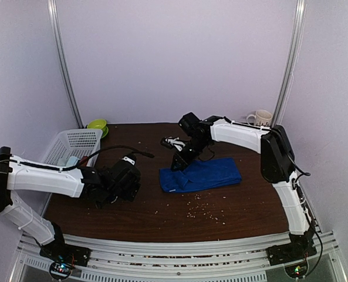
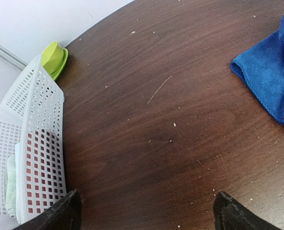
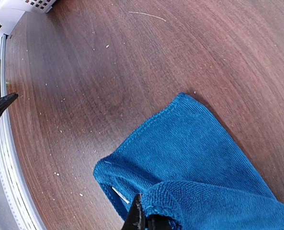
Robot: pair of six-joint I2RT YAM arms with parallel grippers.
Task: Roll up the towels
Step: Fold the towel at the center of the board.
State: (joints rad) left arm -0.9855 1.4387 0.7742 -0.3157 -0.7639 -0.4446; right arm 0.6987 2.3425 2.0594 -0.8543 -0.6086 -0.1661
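Note:
The royal blue towel point(image 1: 204, 174) lies folded on the dark wooden table point(image 1: 162, 211), right of centre. My right gripper point(image 1: 179, 163) is at the towel's left end, shut on a lifted fold of its edge point(image 3: 173, 201); the black fingers point(image 3: 137, 215) pinch the cloth at the bottom of the right wrist view. The blue towel's near corner point(image 2: 268, 76) shows in the left wrist view. The pale mint-green towel point(image 1: 70, 160) lies inside the white basket, seen through the mesh point(image 2: 10, 184). My left gripper point(image 2: 146, 197) hovers open over bare table, left of the blue towel point(image 1: 124, 176), holding nothing.
A white perforated basket point(image 1: 74, 143) point(image 2: 36, 139) stands along the left edge. A lime-green cup point(image 1: 97, 125) point(image 2: 53, 56) sits behind it. A white patterned mug point(image 1: 260, 117) stands at the back right. Pale crumbs point(image 1: 200, 208) dot the table's front.

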